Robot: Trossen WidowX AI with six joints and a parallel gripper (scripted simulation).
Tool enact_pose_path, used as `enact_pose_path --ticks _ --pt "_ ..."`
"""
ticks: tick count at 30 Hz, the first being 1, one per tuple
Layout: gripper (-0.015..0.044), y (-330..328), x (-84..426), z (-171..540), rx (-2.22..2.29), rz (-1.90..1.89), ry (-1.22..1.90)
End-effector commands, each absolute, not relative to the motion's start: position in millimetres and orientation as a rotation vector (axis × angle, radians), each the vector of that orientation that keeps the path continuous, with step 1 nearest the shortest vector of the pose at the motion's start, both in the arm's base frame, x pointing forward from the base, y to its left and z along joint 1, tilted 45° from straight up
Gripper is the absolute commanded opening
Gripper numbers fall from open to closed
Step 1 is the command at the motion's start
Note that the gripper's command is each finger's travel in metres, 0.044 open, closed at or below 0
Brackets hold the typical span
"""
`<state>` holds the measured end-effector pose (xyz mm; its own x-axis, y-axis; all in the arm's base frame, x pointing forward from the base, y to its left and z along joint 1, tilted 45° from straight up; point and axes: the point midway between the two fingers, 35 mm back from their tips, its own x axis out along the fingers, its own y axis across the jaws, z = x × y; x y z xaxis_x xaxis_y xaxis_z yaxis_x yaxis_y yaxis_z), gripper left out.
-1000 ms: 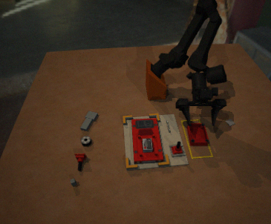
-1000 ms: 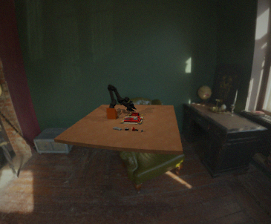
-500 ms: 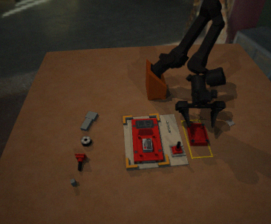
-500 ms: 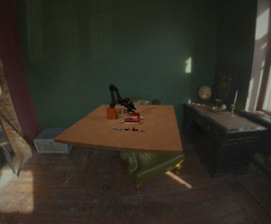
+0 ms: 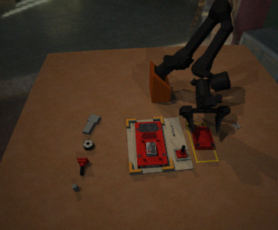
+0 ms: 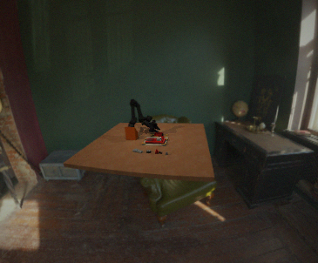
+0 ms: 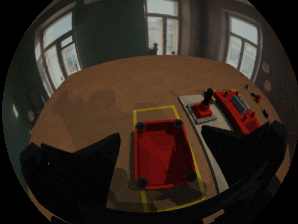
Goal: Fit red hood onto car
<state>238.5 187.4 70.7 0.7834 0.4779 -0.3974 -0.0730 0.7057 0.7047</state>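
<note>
The red hood (image 5: 203, 138) (image 7: 162, 155) lies on the table partly inside a yellow outline (image 5: 207, 161) (image 7: 155, 108), with dark rings at its corners. My gripper (image 5: 206, 132) (image 7: 162, 133) is open above the hood, with one finger to each side of it. In the wrist view the hood shows between the fingers. The red chassis (image 5: 161, 153) (image 7: 231, 111) sits in the jig, with the grey engine block (image 5: 151, 148) (image 7: 241, 104) on its deck. The pegs are too small to make out clearly. The exterior view shows the chassis (image 6: 156, 140) small and far off.
A red piece with a black upright stick (image 5: 182, 153) (image 7: 202, 111) stands on the pale board beside the chassis. An orange block (image 5: 160, 89) (image 6: 131, 133) stands behind the jig. Grey pieces (image 5: 91, 123), a wheel (image 5: 88, 145), a red-and-black part (image 5: 82, 164) and a small grey block (image 5: 75, 187) lie at the left.
</note>
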Motion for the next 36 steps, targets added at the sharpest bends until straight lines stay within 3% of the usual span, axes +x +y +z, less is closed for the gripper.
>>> enact_pose_path --ticks 1,36 --pt "0.044 189 238 68 0.734 0.325 0.601" --pt "0.044 201 234 53 0.736 0.327 0.598"
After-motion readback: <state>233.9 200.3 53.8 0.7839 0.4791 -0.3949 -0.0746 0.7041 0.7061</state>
